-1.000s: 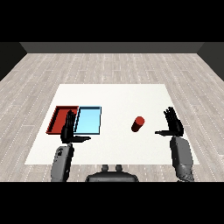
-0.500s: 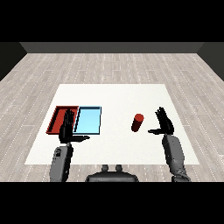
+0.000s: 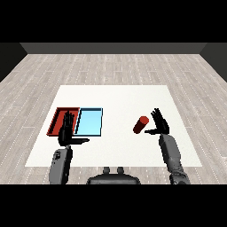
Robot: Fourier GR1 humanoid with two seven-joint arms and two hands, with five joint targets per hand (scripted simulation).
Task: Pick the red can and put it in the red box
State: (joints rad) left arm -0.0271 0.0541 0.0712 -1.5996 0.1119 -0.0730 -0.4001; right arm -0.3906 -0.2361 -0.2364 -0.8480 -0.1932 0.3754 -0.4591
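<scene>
On the white desk (image 3: 115, 95), right of the light blue tray (image 3: 89, 122) and well apart from the red tray (image 3: 57, 120), the red can (image 3: 140, 124) stands tilted, with the right hand (image 3: 159, 124) just beside it, fingers spread and holding nothing. It is probably light, stiff and smooth, so curling round its middle looks best. No label or writing can be read; the left hand (image 3: 67, 131) hangs with straight fingers over the red tray's near edge.
</scene>
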